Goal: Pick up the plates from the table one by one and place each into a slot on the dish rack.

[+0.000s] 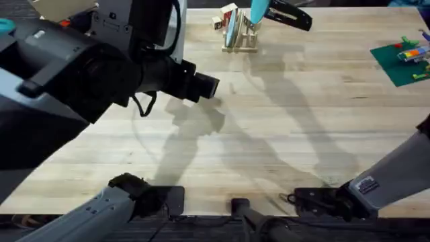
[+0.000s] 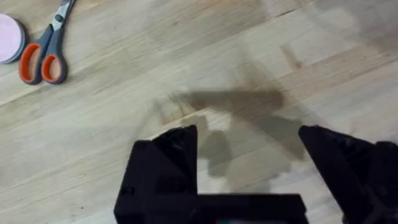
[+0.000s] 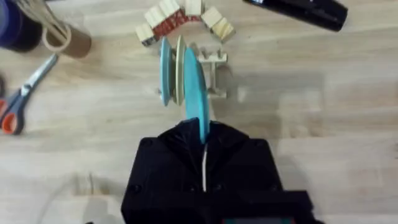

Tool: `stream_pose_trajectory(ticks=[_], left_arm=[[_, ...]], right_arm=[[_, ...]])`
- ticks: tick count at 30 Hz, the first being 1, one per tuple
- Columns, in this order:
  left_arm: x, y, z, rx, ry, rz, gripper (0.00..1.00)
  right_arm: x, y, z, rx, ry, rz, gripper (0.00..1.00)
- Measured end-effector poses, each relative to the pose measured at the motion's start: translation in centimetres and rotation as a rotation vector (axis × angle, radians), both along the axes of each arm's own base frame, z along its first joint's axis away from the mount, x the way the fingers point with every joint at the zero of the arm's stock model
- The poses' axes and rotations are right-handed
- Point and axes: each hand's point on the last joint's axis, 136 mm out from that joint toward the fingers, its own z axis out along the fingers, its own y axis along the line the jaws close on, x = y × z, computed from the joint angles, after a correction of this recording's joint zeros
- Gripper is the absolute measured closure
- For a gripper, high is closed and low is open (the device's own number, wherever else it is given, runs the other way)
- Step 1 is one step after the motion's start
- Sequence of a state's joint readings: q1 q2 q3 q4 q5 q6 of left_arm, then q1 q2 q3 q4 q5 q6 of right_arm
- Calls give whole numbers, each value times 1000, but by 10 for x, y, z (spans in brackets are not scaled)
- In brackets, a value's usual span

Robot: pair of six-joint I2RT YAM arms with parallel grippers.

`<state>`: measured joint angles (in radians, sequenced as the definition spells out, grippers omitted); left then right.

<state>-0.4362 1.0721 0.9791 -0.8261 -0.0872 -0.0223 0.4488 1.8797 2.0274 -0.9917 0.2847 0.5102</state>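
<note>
The dish rack [image 3: 214, 59] stands at the table's far edge [image 1: 240, 42], with a blue plate [image 3: 166, 71] and a cream plate [image 3: 180, 65] upright in its slots. My right gripper [image 3: 202, 134] is shut on the edge of a turquoise plate [image 3: 196, 93], held upright just over the rack beside the cream one. From overhead that turquoise plate [image 1: 259, 9] hangs above the rack. My left gripper [image 2: 249, 155] is open over bare table [image 2: 249, 62], nothing between its fingers; overhead it sits left of centre [image 1: 207, 85].
Orange-handled scissors [image 2: 43, 50] and a pink dish [image 2: 9, 40] lie near the left gripper. Wooden blocks [image 3: 186, 15] sit behind the rack, with a black tool [image 3: 298, 9] to its right. A green baseplate with bricks [image 1: 403, 62] is far right.
</note>
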Motion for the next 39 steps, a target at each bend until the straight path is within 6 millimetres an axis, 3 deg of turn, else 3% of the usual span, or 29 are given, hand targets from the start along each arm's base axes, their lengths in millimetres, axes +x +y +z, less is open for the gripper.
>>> stream_pose_trajectory(ticks=[9, 24, 33, 39], left_arm=[[0, 0, 0, 0, 0, 0, 6], [0, 1, 0, 5, -2, 4, 7], [0, 1, 0, 5, -2, 4, 7], [0, 1, 0, 5, -2, 4, 6]], right_arm=[[17, -2, 9, -7, -79, -40, 970], [40, 5, -59, -80, 26, -50, 970], [47, 8, -79, -92, 49, -50, 970], [50, 9, -80, -90, 38, -51, 970]])
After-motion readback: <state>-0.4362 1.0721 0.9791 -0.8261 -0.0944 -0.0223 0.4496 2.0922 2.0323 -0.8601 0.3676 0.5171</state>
